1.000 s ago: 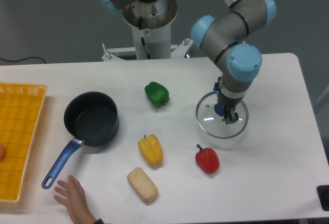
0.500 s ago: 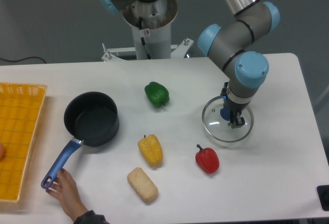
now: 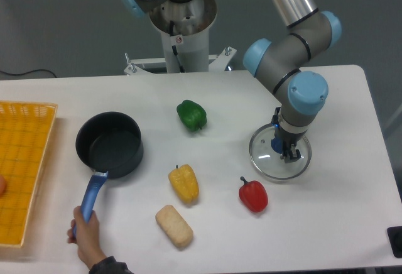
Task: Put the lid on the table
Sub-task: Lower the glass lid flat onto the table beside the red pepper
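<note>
Gripper (image 3: 286, 151) sat clenched on the blue knob of the lid (image 3: 279, 156), which lay on or just above the table (image 3: 339, 211) at 4 o'clock from the green pepper (image 3: 191, 115); contact unclear. Risk: releasing while not flat could let the glass clatter or skid toward the red pepper (image 3: 253, 195) at 7 o'clock. No readable writing or brands.

We see the lid (image 3: 266, 158), a round clear glass disc with a thin metal rim and a small blue knob at its centre, lying flat or nearly so on the table (image 3: 339, 224). It sits toward the table's right edge, about midway between the far and near edges. The tabletop is white with rounded corners.
</note>
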You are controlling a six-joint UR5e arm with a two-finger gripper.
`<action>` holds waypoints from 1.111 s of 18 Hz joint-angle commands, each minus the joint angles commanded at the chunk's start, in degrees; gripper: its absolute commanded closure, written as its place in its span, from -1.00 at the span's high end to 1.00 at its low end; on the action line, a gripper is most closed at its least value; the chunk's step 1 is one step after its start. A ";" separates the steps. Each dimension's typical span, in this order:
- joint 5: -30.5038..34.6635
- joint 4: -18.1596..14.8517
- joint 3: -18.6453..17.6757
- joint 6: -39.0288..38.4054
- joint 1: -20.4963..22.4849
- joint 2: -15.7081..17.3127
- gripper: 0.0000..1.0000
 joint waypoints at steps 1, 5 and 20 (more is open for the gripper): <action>0.00 0.00 0.00 -0.09 0.00 0.00 0.34; -0.09 0.00 0.00 -0.09 0.00 -0.26 0.34; -0.44 -0.18 -0.09 0.00 -0.09 -0.70 0.34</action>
